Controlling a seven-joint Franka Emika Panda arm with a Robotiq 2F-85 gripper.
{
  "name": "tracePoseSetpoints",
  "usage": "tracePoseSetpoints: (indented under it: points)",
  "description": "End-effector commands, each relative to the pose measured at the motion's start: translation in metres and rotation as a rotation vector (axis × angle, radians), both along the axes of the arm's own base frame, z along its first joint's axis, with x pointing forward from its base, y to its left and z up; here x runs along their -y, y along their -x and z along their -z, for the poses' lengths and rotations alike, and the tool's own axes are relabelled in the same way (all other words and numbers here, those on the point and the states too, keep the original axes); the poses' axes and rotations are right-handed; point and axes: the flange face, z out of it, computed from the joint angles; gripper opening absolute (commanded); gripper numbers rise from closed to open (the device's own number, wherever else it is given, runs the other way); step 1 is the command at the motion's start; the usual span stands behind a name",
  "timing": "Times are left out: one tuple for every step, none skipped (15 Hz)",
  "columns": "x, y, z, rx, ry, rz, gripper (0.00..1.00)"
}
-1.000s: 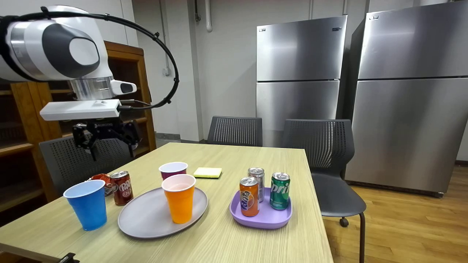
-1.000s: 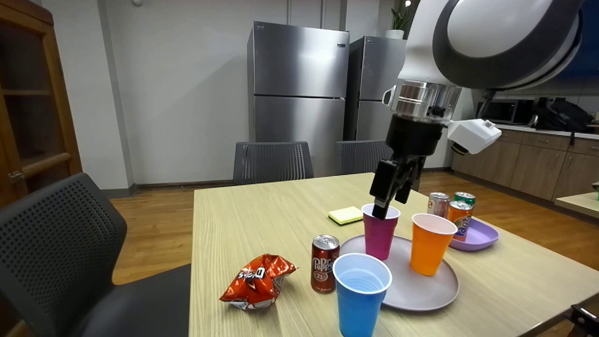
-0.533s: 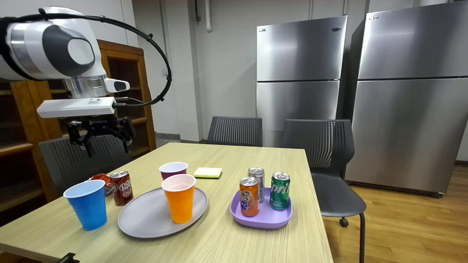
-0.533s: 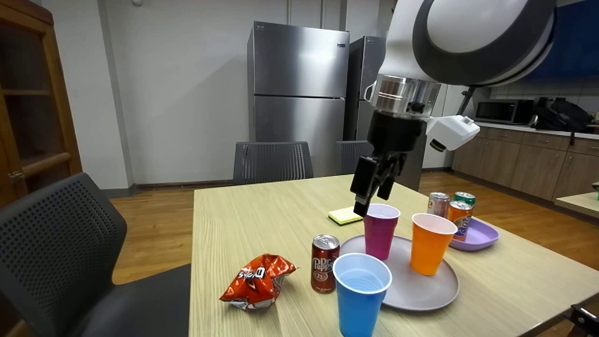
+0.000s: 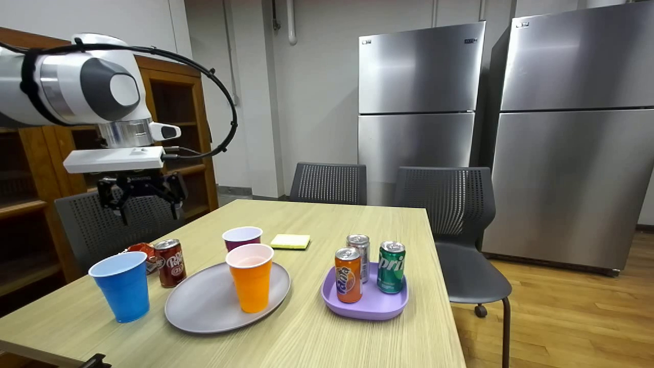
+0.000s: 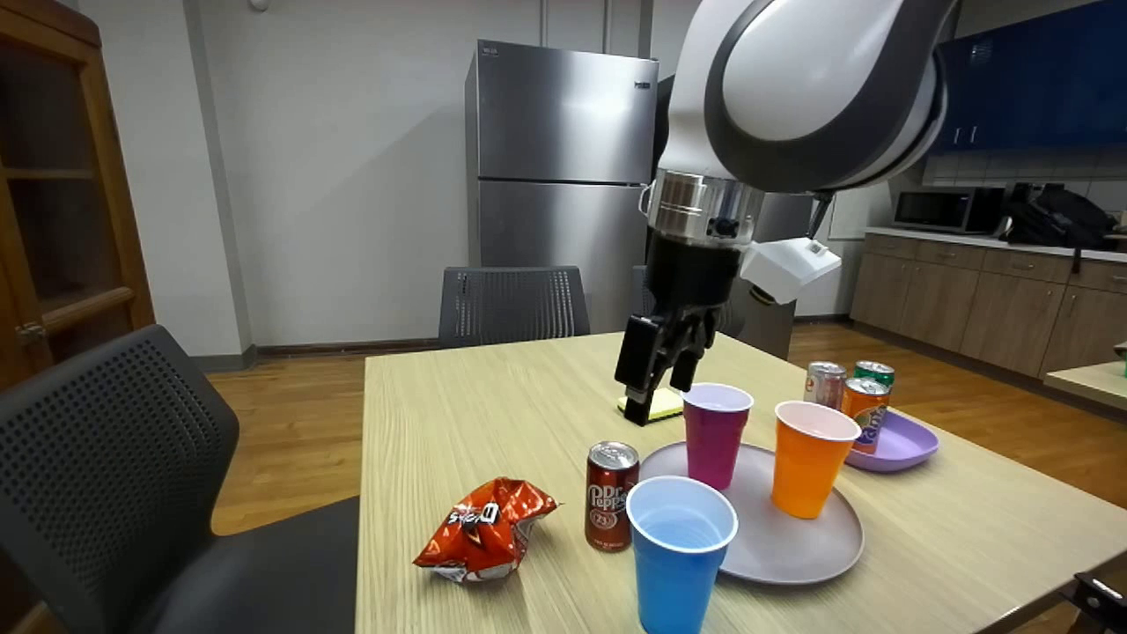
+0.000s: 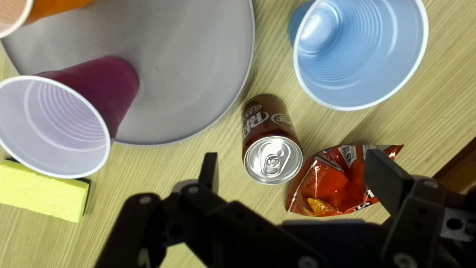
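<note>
Two stainless-steel top-freezer refrigerators at back, badges too small to read. Light wood-grain worktop carries the small stuff. White-and-gray Panda arm comes in over it, forearm roughly level, wrist bent straight down. Gripper, ROBOTIQ lettering on its body, hangs fingers-down above the worktop, fingers spread wide. Round gray plate holds orange plastic cup and magenta plastic cup, both upright, pale inside. Purple tray sits apart from the plate, rounded corners. Blue plastic cup upright on the worktop, just beside the plate. Red snack bag, glossy, crumpled, on the worktop; white lettering upside down in an exterior view, can't make it out. Yellow sponge, dark underside, near the magenta cup. Cans last. Dr Pepper can: dark maroon, white logo plus "23", silver lid with pull tab, upright on the worktop between plate and bag, lower than the gripper, seen between its fingers in the wrist view. Upright on the tray: orange Fanta can, name showing; green Sprite can, "pri" readable; silver can, label unclear.
</note>
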Motion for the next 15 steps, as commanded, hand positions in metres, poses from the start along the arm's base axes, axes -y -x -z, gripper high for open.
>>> tracePoseSetpoints:
  points:
    - [-0.014, -0.017, 0.01, -0.001, 0.017, -0.001, 1.0]
    - [-0.016, -0.02, 0.013, -0.002, 0.023, -0.003, 1.0]
    - [-0.018, -0.022, 0.016, -0.005, 0.03, -0.005, 1.0]
    - [-0.02, -0.024, 0.019, -0.006, 0.036, -0.007, 1.0]
    - [-0.022, -0.026, 0.023, -0.009, 0.04, -0.009, 1.0]
    - [-0.024, -0.028, 0.026, -0.011, 0.045, -0.011, 1.0]
    - [-0.026, -0.03, 0.028, -0.016, 0.048, -0.014, 1.0]
    - [-0.028, -0.031, 0.031, -0.018, 0.049, -0.015, 1.0]
    - [-0.029, -0.033, 0.033, -0.021, 0.051, -0.017, 1.0]
    - [-0.03, -0.034, 0.035, -0.023, 0.051, -0.017, 1.0]
    - [-0.032, -0.036, 0.035, -0.023, 0.047, -0.015, 1.0]
    - [-0.033, -0.037, 0.036, -0.024, 0.045, -0.014, 1.0]
    - [-0.034, -0.038, 0.037, -0.025, 0.044, -0.014, 1.0]
    - [-0.034, -0.039, 0.038, -0.029, 0.047, -0.013, 1.0]
    - [-0.034, -0.04, 0.039, -0.033, 0.05, -0.01, 1.0]
